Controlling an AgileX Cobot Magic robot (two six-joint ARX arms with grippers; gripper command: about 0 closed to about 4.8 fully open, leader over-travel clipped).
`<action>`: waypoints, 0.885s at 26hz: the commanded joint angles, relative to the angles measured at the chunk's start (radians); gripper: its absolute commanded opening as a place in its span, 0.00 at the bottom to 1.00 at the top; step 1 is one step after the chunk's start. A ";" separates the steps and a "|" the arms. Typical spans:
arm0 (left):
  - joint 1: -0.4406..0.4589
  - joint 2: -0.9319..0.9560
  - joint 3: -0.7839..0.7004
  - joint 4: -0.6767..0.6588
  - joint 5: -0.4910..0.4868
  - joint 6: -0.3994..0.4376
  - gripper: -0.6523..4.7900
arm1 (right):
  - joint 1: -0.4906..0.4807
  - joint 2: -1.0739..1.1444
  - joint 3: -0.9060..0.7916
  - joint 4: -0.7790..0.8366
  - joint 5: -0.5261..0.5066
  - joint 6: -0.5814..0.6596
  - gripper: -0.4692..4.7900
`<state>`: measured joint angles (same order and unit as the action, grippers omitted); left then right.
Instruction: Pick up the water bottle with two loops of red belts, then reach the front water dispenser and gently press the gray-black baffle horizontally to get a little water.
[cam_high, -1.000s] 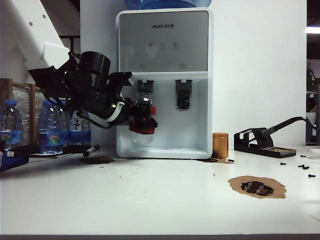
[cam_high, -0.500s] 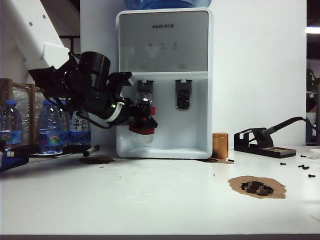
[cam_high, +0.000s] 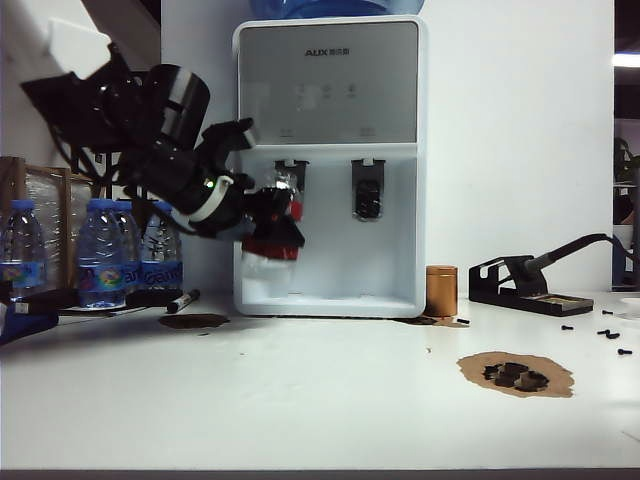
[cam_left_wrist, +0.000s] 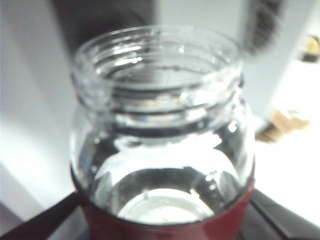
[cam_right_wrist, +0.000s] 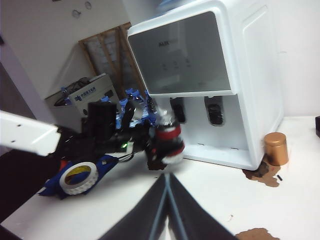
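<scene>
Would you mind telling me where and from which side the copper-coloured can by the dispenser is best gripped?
Grip the copper can round its mid-body, coming level from the front. It stands upright, a plain cylinder, with the water dispenser close on one side, so fingers fit across its width.

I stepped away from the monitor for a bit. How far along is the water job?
Pickup is done: the left gripper holds the water bottle off the table, by the water dispenser. In hand: bottle just in front of the gray-black baffle, apparently not pressing. Water inside: cannot tell. The right gripper, shut, waits aside.
</scene>
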<state>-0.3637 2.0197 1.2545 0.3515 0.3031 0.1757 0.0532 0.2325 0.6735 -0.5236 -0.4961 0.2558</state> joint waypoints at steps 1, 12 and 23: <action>-0.024 -0.071 -0.105 0.044 0.029 0.000 0.11 | 0.001 0.002 0.003 0.009 0.027 -0.014 0.08; -0.220 -0.243 -0.503 0.300 -0.008 0.000 0.11 | 0.001 -0.071 -0.234 0.207 -0.008 0.085 0.08; -0.265 -0.223 -0.670 0.375 -0.053 0.000 0.11 | 0.001 -0.166 -0.410 0.205 -0.051 0.085 0.08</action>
<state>-0.6270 1.7844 0.5968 0.7464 0.2478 0.1757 0.0528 0.0795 0.2764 -0.3264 -0.5430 0.3378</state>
